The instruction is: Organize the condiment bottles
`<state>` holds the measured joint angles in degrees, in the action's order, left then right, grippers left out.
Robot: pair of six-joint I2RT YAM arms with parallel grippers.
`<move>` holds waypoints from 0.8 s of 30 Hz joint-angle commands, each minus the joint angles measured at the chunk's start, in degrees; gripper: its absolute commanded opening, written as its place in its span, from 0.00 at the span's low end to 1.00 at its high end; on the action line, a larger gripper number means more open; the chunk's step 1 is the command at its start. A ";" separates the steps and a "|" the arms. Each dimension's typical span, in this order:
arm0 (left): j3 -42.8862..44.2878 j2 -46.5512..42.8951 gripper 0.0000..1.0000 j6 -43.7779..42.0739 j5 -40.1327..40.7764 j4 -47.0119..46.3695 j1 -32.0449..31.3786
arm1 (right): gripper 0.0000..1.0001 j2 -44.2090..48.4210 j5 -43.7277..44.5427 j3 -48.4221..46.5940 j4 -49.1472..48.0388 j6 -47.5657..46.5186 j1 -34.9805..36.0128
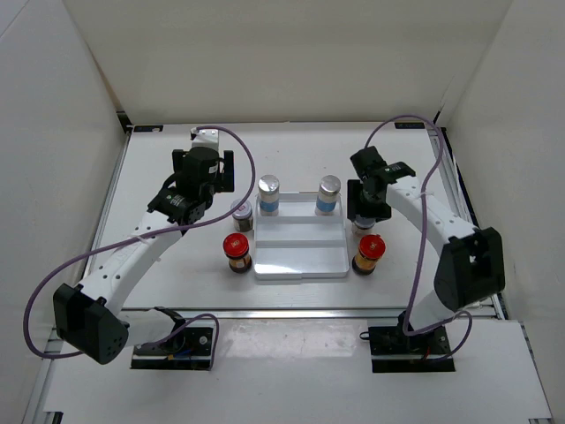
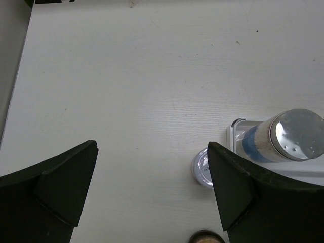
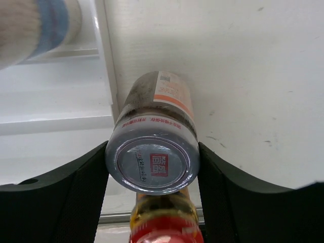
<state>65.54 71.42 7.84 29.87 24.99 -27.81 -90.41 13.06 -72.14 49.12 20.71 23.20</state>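
Note:
My right gripper (image 3: 152, 174) is shut on a grey-lidded dark jar (image 3: 152, 159), with a finger pressed against each side of its lid. The jar stands just right of the white stepped tray (image 3: 61, 101). In the top view this gripper (image 1: 365, 215) hides part of the jar. Two silver-capped bottles (image 1: 268, 194) (image 1: 328, 193) stand on the tray's back step. A second grey-lidded jar (image 1: 241, 215) sits left of the tray. One red-lidded jar (image 1: 237, 252) stands at the tray's left front, the other (image 1: 369, 253) at its right front. My left gripper (image 2: 152, 192) hangs open over bare table, and its right finger partly covers that second jar's lid (image 2: 201, 167).
White walls enclose the table on three sides. The tray's (image 1: 300, 256) front and middle steps hold nothing. The left silver-capped bottle (image 2: 296, 135) shows at the right of the left wrist view. A purple cable (image 1: 424, 177) runs along each arm.

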 commanded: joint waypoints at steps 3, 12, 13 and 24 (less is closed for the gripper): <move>-0.59 -2.25 1.00 1.48 0.54 -0.82 0.22 | 0.25 11.30 11.20 -8.72 2.91 0.91 5.18; -3.22 -6.55 1.00 8.25 6.61 -0.82 0.22 | 0.17 11.13 2.76 -4.87 -0.34 2.57 9.14; -3.75 -7.34 1.00 8.25 6.61 -0.82 0.22 | 0.17 10.61 1.89 -3.81 -1.48 2.58 9.66; -4.28 -7.09 1.00 9.39 8.81 -0.30 0.22 | 0.17 3.50 -0.84 0.86 -9.21 3.72 13.54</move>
<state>61.52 64.45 16.40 38.20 24.86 -27.81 -86.17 12.40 -69.95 45.98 23.62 36.18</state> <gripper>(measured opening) 0.998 0.678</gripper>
